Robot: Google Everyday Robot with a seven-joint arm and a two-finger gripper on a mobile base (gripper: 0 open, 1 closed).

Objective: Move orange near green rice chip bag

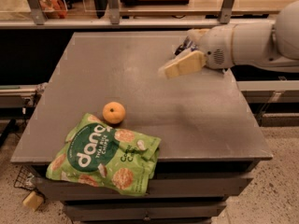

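Note:
The orange (pixel 114 112) rests on the grey table (pixel 140 73) near its front left, touching or just off the top edge of the green rice chip bag (pixel 105 155). The bag lies flat and hangs over the table's front edge. My gripper (pixel 169 70) hovers above the table's right rear part, well away from the orange and to its upper right, holding nothing visible. The white arm (pixel 243 43) reaches in from the right.
A small dark bluish item (pixel 183 45) shows partly behind the gripper at the table's back right. A shelf with metal posts (pixel 112 6) runs behind the table. A small yellow block (pixel 32 200) lies on the floor at the lower left.

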